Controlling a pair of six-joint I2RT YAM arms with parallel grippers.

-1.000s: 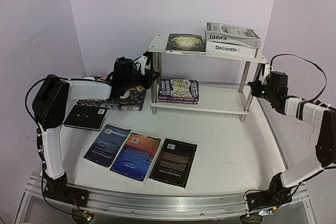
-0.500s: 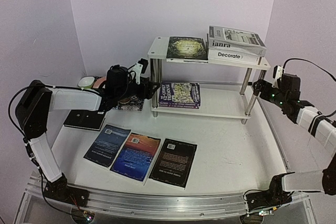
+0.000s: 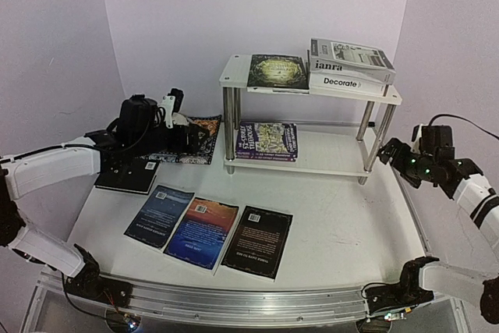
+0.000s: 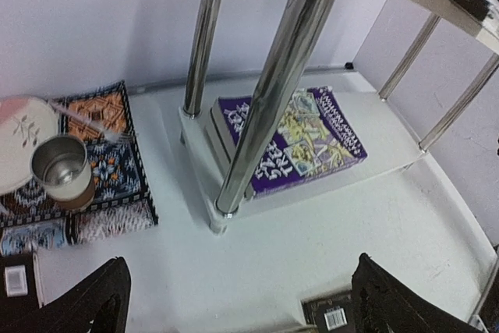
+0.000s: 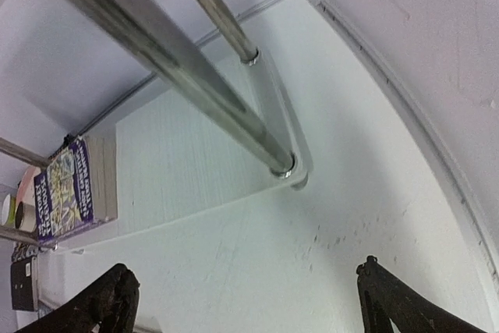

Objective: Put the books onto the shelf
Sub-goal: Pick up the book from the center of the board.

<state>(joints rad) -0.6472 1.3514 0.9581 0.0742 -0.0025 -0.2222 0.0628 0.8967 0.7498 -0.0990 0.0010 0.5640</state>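
Observation:
The shelf (image 3: 312, 163) stands at the back of the table. Its top board carries a dark green book (image 3: 275, 70) and the "janra" book (image 3: 349, 55) stacked on "Decorate" (image 3: 343, 82). A purple book (image 3: 267, 139) lies on the lower board (image 4: 196, 132). Three books lie flat near the front: blue (image 3: 160, 214), blue-orange (image 3: 203, 232) and black (image 3: 257, 241). Another black book (image 3: 125, 175) lies at the left. My left gripper (image 3: 181, 121) hangs open left of the shelf, holding nothing (image 4: 245, 302). My right gripper (image 3: 392, 154) hangs open right of the shelf leg (image 5: 171, 60), also empty (image 5: 249, 294).
A patterned placemat (image 3: 193, 139) lies left of the shelf under my left gripper. In the left wrist view a metal cup (image 4: 62, 169) and a pink plate (image 4: 19, 138) rest on it. A raised table rim (image 5: 437, 169) runs along the right side.
Both grippers have opened wide and backed away from the shelf's legs, the left one going left, the right one going right and nearer. The shelf shifted slightly nearer.

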